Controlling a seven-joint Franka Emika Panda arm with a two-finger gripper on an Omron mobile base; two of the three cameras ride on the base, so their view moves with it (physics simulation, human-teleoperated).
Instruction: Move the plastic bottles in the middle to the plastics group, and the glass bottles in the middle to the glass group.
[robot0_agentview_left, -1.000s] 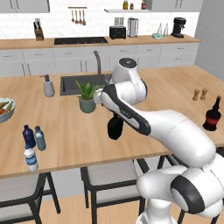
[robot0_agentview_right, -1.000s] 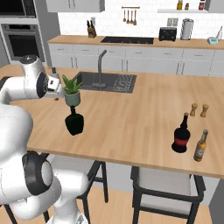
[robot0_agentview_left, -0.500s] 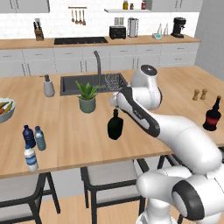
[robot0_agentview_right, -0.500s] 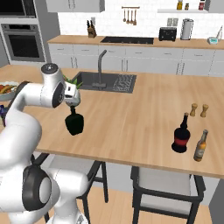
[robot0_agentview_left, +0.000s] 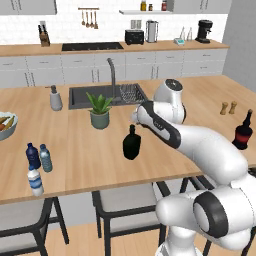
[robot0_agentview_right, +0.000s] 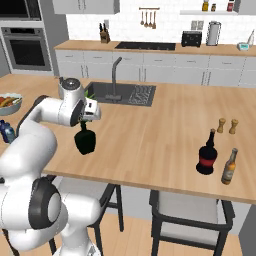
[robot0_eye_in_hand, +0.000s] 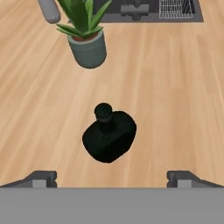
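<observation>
Gripper (robot0_eye_in_hand: 111, 177) jaws spread wide, holding nothing, hovering above the squat black glass bottle (robot0_agentview_left: 132, 143). Bottle stands upright on the wooden counter (robot0_agentview_left: 90, 160), mid-island, near the potted plant (robot0_agentview_left: 99, 110). Red-labelled bottle (robot0_agentview_right: 206, 155) sits well apart toward the right end.

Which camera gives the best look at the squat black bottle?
The hand view: the black bottle sits centred, close and unobstructed. The left base view shows it small beside the arm; in the right base view the hand crowds its neck.
</observation>
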